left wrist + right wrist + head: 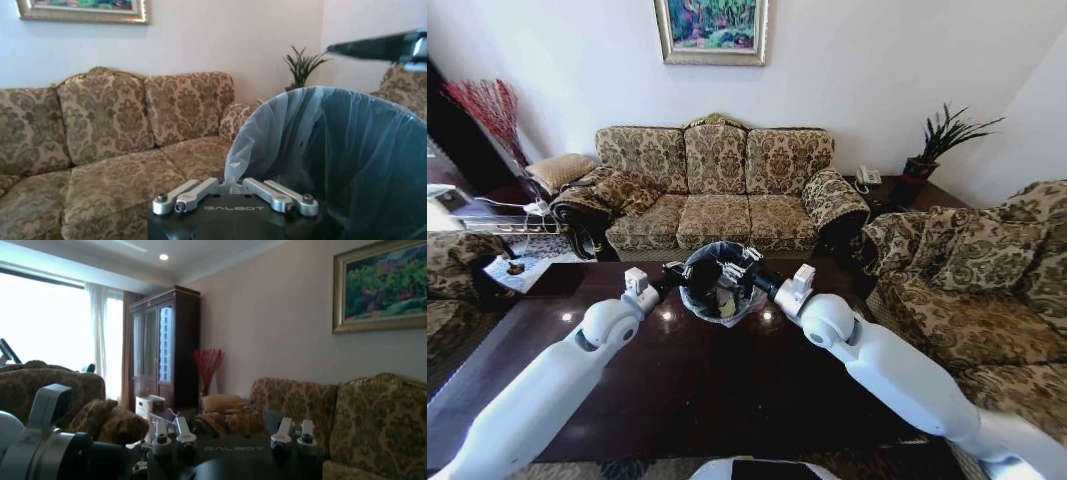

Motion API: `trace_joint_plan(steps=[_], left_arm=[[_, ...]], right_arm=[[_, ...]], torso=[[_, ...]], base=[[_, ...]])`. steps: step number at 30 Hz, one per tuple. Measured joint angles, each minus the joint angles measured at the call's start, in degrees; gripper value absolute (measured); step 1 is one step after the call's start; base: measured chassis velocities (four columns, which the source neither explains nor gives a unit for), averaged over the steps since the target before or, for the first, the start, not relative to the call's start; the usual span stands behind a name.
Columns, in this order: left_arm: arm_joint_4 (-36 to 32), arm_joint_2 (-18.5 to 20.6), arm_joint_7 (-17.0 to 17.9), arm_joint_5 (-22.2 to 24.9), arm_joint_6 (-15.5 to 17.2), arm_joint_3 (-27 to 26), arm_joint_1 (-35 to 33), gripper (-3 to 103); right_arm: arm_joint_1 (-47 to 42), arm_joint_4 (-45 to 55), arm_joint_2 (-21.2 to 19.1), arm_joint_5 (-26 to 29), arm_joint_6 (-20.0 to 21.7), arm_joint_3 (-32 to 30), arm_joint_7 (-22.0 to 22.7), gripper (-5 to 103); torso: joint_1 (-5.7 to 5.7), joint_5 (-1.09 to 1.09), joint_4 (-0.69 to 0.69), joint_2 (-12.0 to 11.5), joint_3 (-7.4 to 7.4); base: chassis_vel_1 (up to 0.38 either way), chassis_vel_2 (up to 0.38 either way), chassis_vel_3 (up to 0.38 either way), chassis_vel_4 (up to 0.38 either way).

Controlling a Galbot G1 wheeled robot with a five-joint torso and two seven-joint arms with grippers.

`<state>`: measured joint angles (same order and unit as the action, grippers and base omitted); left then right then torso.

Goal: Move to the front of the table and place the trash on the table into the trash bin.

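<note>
The trash bin (695,300), black with a whitish liner (313,145), stands at the far middle of the dark glossy table (727,390). Light pieces of trash (727,303) lie inside it. My left gripper (679,270) is at the bin's left rim, and in the left wrist view its links are folded inward with the liner's edge running down between them. My right gripper (735,268) hangs over the bin's mouth, open, with nothing between its fingers. One of its dark fingers (377,47) reaches over the bin in the left wrist view.
A patterned sofa (717,190) stands right behind the table and an armchair (987,260) to its right. In the back right corner is a side table (897,190) with a phone and a plant. A low stand (512,272) sits at the left.
</note>
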<state>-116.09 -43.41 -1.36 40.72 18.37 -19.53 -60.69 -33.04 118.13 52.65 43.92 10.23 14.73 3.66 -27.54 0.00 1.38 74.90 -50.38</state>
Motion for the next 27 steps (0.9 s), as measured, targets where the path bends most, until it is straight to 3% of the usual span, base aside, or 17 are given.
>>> trace_joint_plan(steps=[9,13,15,19,21,22,25,27], left_arm=[[-1.89,-1.85,3.87,-1.41,2.27,-6.72,-5.83,1],[-3.66,-2.84,5.26,-2.87,3.29,-9.54,-8.16,1],[-5.25,-4.47,5.85,-5.48,4.66,-13.93,-11.60,1],[-7.33,-6.06,7.15,-5.89,6.28,-17.61,-15.05,1],[-10.40,-9.17,6.83,-6.29,5.48,-23.10,-20.38,1],[-10.40,-9.17,6.83,-6.29,5.48,-23.10,-20.38,1],[-13.04,-13.05,4.77,-6.84,3.00,-25.79,-23.64,1],[-13.19,-13.32,4.62,-6.98,2.84,-25.92,-23.82,1]], right_arm=[[-7.00,0.93,-4.26,-2.66,-1.38,-9.57,4.53,96],[-12.93,0.90,-6.65,-4.88,-0.43,-14.82,6.35,100],[-20.77,3.11,-7.74,-7.84,3.15,-20.93,11.14,100],[-27.76,5.62,-7.78,-9.65,4.43,-27.13,12.04,100],[-39.29,9.07,-4.88,-13.04,4.57,-37.08,11.86,100],[-39.29,9.07,-4.88,-13.04,4.57,-37.08,11.86,100],[-50.46,13.41,1.48,-18.65,4.51,-45.30,10.90,100],[-51.45,13.77,2.19,-19.46,4.45,-45.90,10.73,100]], torso=[[0.00,0.00,0.01,0.00,0.00],[0.00,0.01,-0.01,0.00,0.00],[0.00,0.03,-0.02,0.00,0.00],[0.00,0.00,0.00,0.00,0.01],[0.01,0.01,0.04,0.00,0.02],[0.01,0.01,0.04,0.00,0.02],[0.02,-0.02,-0.03,0.01,0.02],[0.02,-0.02,-0.04,0.01,0.02]], base=[[0.000,0.000,0.000,0.000],[0.000,0.000,0.000,0.000],[0.000,0.000,0.000,0.000],[0.000,0.000,0.000,0.000],[0.000,0.000,0.000,0.000],[0.000,0.000,0.000,0.000],[0.000,0.000,0.000,0.000],[0.000,0.000,0.000,0.000]])
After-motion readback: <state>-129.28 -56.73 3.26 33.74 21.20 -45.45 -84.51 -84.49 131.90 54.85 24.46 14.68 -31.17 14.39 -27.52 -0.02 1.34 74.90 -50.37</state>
